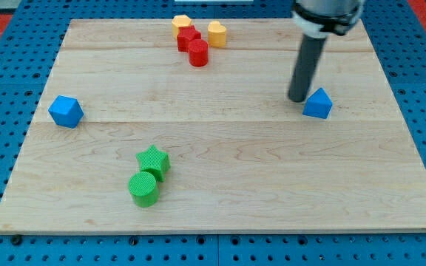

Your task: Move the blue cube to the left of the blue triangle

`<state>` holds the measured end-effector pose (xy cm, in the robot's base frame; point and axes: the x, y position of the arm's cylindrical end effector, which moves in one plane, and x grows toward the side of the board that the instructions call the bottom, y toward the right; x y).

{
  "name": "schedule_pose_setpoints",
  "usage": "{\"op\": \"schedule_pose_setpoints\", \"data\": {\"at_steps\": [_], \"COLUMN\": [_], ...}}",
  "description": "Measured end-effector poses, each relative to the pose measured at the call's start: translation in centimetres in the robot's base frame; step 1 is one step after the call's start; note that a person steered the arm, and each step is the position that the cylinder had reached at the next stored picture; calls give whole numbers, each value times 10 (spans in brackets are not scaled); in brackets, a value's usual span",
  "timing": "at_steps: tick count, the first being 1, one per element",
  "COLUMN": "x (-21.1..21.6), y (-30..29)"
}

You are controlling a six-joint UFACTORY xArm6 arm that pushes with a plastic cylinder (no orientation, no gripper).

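The blue cube (66,111) sits near the board's left edge, at mid height. The blue triangle (318,103) lies at the view's right, in the upper half of the board. My tip (297,98) stands just left of the blue triangle, very close to or touching its left side. The dark rod rises from there to the view's top. The blue cube is far to the left of my tip, almost across the whole board.
A red cylinder (198,53), a second red block (188,38) and two yellow blocks (182,23) (217,33) cluster at the top centre. A green star (153,160) and a green cylinder (143,189) touch at the lower left. The wooden board (272,185) lies on a blue pegboard.
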<state>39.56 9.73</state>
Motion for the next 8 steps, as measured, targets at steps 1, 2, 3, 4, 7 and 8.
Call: {"op": "schedule_pose_setpoints", "data": {"at_steps": [1,2,3,4,7,8], "x": [-11,-61,-10,34,42,60], "y": [-131,-246,-338,-387,-226,-270]}}
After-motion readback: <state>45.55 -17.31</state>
